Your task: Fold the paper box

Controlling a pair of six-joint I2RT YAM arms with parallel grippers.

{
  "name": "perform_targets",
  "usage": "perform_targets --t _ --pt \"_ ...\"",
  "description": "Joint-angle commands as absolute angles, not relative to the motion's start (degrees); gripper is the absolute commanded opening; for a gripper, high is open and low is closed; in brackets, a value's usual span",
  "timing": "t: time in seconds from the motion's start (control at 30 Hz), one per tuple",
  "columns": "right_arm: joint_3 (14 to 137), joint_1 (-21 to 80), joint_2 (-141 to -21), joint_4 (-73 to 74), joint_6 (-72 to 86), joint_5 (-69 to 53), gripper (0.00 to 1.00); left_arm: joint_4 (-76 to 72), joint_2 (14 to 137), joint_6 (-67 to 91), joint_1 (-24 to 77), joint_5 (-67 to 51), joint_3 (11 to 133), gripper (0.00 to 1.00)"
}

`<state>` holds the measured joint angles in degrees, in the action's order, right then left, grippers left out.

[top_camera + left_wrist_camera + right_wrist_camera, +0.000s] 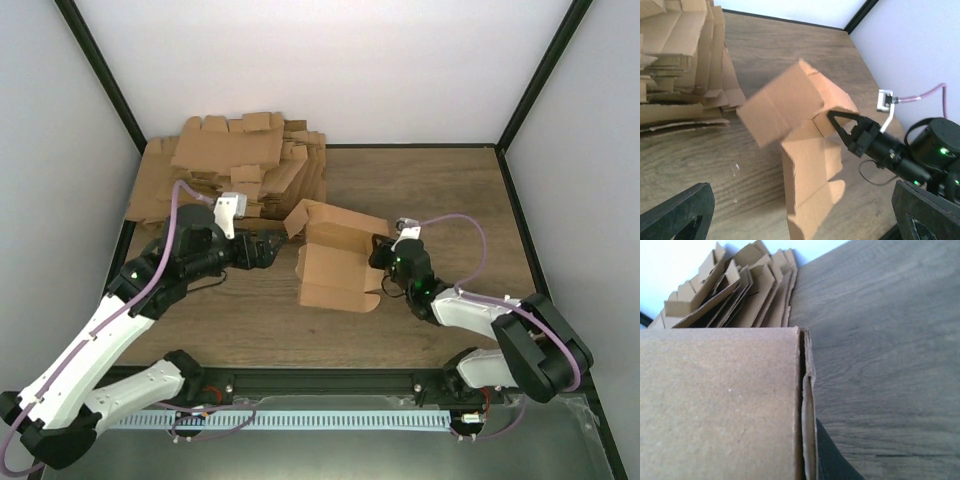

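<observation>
With the paper box [335, 262] half-formed at mid-table, its right wall pinched in my right gripper [380, 252] and my left gripper [278, 250] gaping wide just left of it, I judged a slow push on the raised far flap best.

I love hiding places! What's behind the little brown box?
Behind the paper box sits a pile of flat cardboard blanks on the wooden table. The table right beneath the box is covered, so unseen.
</observation>
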<state>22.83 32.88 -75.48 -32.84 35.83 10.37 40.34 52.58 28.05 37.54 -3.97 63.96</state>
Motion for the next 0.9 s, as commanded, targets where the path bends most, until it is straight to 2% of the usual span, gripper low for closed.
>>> perform_targets --t 0.0,0.2,0.4,0.87 --pt "23.34 29.23 -73.59 -28.85 46.89 7.06 0.01 43.29 50.01 29.80 37.44 -10.05 64.62 1.00" --pt "20.47 25.82 -72.49 -31.26 52.34 2.15 0.01 45.59 48.73 26.04 37.44 -13.80 62.84 1.00" --pt "19.21 25.36 -71.69 -32.48 53.79 1.01 0.01 39.62 47.16 24.55 37.94 -22.00 53.60 1.00" --pt "17.81 25.31 -68.55 -32.44 51.02 4.51 0.01 26.86 52.79 30.71 43.02 -19.94 49.34 0.97"
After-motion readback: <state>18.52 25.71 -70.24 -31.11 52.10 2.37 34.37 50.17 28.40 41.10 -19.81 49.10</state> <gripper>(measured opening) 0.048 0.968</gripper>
